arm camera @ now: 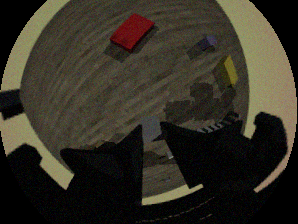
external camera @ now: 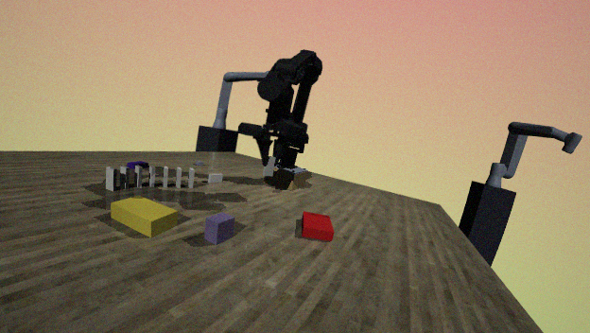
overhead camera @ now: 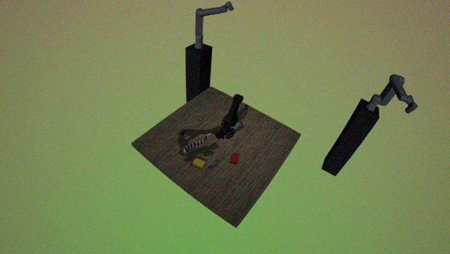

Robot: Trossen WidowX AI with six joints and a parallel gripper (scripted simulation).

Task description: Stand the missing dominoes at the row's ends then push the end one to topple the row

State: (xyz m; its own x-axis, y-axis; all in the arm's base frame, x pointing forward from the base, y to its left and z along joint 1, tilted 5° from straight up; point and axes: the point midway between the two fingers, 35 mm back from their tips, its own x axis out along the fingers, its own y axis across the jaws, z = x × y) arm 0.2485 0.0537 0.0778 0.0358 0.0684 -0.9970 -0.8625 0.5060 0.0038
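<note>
A row of several white dominoes (external camera: 151, 177) (overhead camera: 192, 144) (arm camera: 214, 123) stands on the wooden table (external camera: 331, 284) (overhead camera: 252, 173). One more white domino (external camera: 215, 178) lies flat just past the row's right end. My gripper (external camera: 271, 166) (overhead camera: 221, 136) (arm camera: 151, 126) is low over the table to the right of the row, shut on a white domino (external camera: 269, 168) (arm camera: 153, 131) that stands about upright between the fingers. In the wrist view it shows as a pale grey block between the fingertips.
A yellow block (external camera: 143, 215) (overhead camera: 198, 162) (arm camera: 229, 71), a light purple cube (external camera: 219, 228) (overhead camera: 214, 164) (arm camera: 206, 43) and a red block (external camera: 318, 226) (overhead camera: 234, 158) (arm camera: 132, 31) lie in front of the row. A dark purple block (external camera: 137, 164) (overhead camera: 182, 132) sits behind it. A brownish block (external camera: 290, 179) lies beside my gripper.
</note>
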